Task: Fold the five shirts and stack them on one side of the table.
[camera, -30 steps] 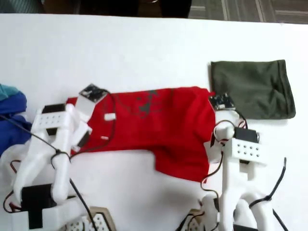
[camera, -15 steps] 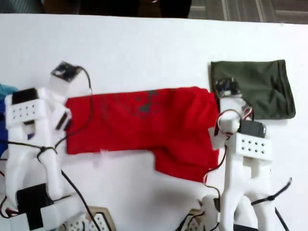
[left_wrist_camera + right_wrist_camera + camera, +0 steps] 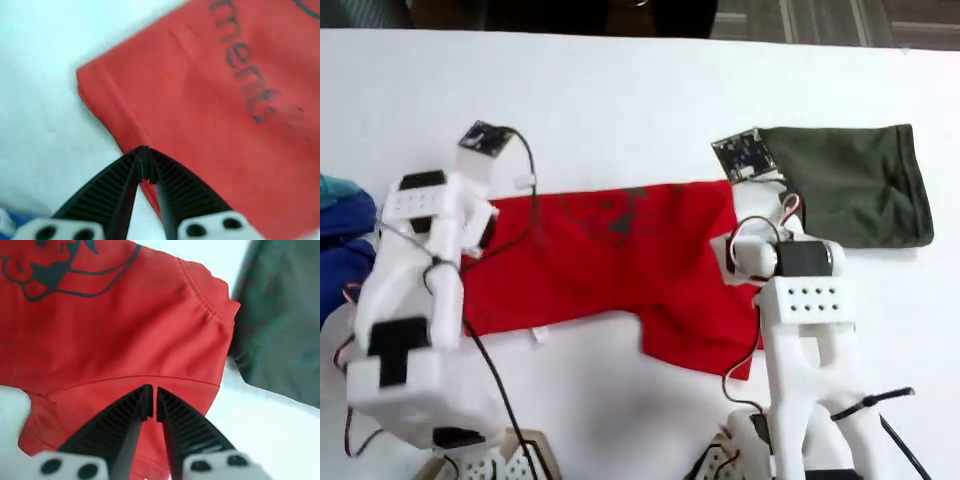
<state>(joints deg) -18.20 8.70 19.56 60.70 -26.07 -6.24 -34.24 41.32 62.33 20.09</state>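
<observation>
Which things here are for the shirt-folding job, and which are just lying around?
For the job:
red shirt
green shirt, already folded
blue shirt, at the table's edge

Just there:
table
floor behind it

We see a white table [image 3: 620, 90] bearing a spread red shirt [image 3: 620, 260], a folded green shirt [image 3: 850, 185] beside it, and blue cloth [image 3: 340, 235] at one edge.
</observation>
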